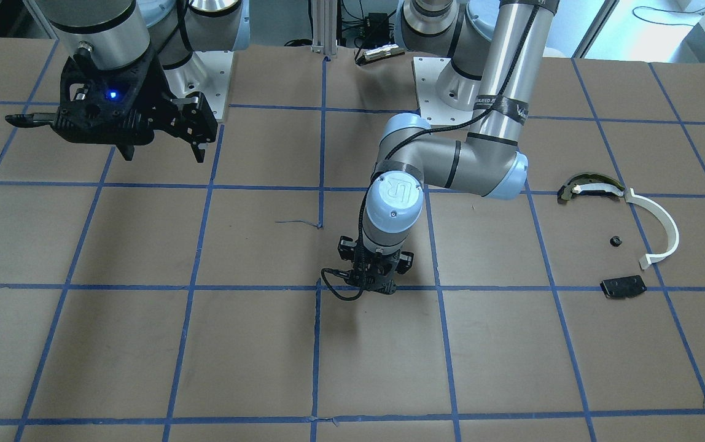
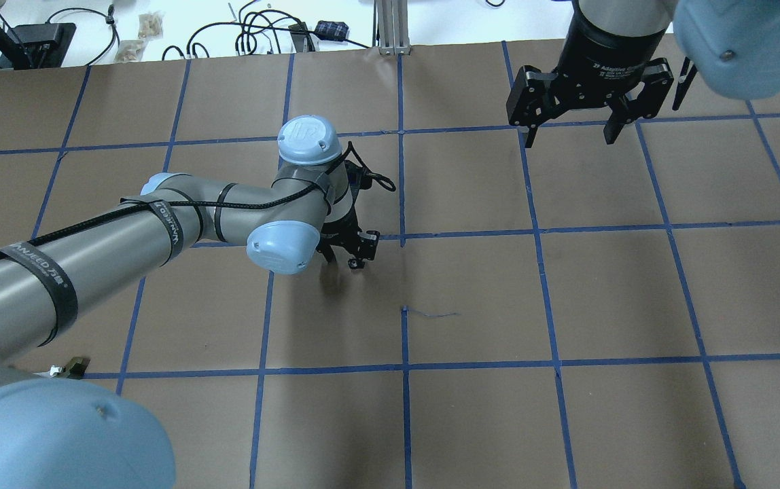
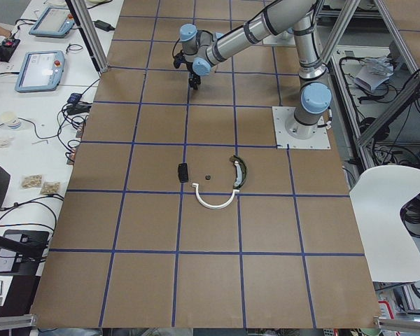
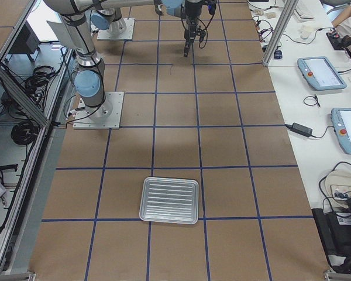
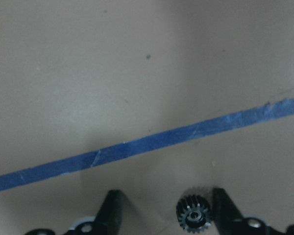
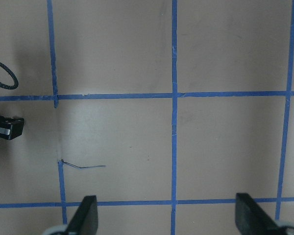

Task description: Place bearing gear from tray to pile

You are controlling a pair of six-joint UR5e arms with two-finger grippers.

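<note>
A small black toothed bearing gear (image 5: 193, 216) sits between my left gripper's fingers, close against the right-hand finger (image 5: 224, 210) in the left wrist view. My left gripper (image 5: 166, 215) is open, low over the brown table at a blue tape line, near the table's middle (image 1: 372, 288) (image 2: 348, 255). The pile lies on the robot's left side: a white curved strip (image 1: 666, 228), a dark and cream arc piece (image 1: 592, 187), a flat black plate (image 1: 623, 286) and a small black part (image 1: 616, 240). The metal tray (image 4: 169, 200) looks empty. My right gripper (image 2: 570, 132) (image 6: 169, 220) is open, empty and raised.
Blue tape lines grid the brown table. A loose tape thread (image 2: 431, 314) lies near the centre. Side benches hold tablets (image 4: 322, 73) and cables. A white chair (image 3: 388, 217) stands behind the robot bases.
</note>
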